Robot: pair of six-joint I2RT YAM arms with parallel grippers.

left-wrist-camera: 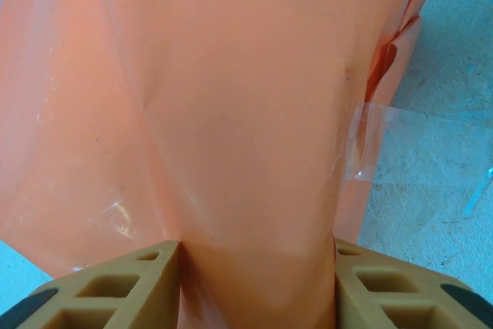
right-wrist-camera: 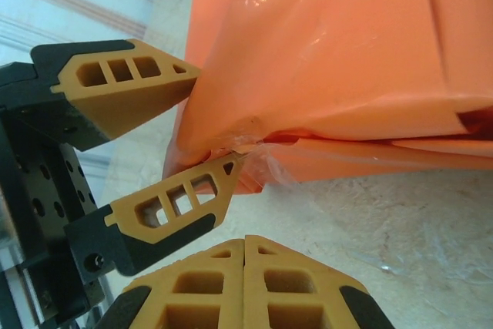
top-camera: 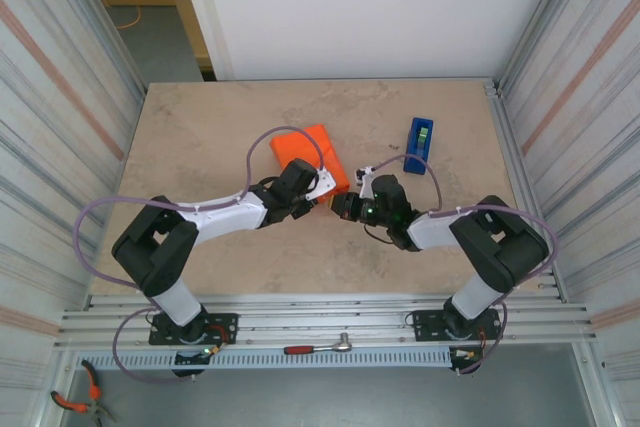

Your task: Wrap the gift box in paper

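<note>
The orange paper (top-camera: 318, 155) lies folded into a parcel at the table's middle, and the gift box is hidden inside it. My left gripper (top-camera: 323, 186) is shut on the parcel's near corner. In the left wrist view the paper (left-wrist-camera: 254, 113) fills the gap between the tan fingers (left-wrist-camera: 146, 275) of that gripper (left-wrist-camera: 258, 267). In the right wrist view those left fingers (right-wrist-camera: 185, 194) pinch the paper (right-wrist-camera: 331, 52) from above and below. My right gripper (right-wrist-camera: 245, 243) is shut and holds nothing, just short of the parcel, and it sits to the parcel's right (top-camera: 337, 205). Clear tape (left-wrist-camera: 370, 140) sticks out from a fold.
A blue tape dispenser (top-camera: 419, 144) with a green roll stands at the right, behind my right arm. Corrugated walls close both sides of the table (top-camera: 200, 137). A ratchet tool (top-camera: 322, 347) lies on the near rail and pliers (top-camera: 78, 399) lie at the bottom left.
</note>
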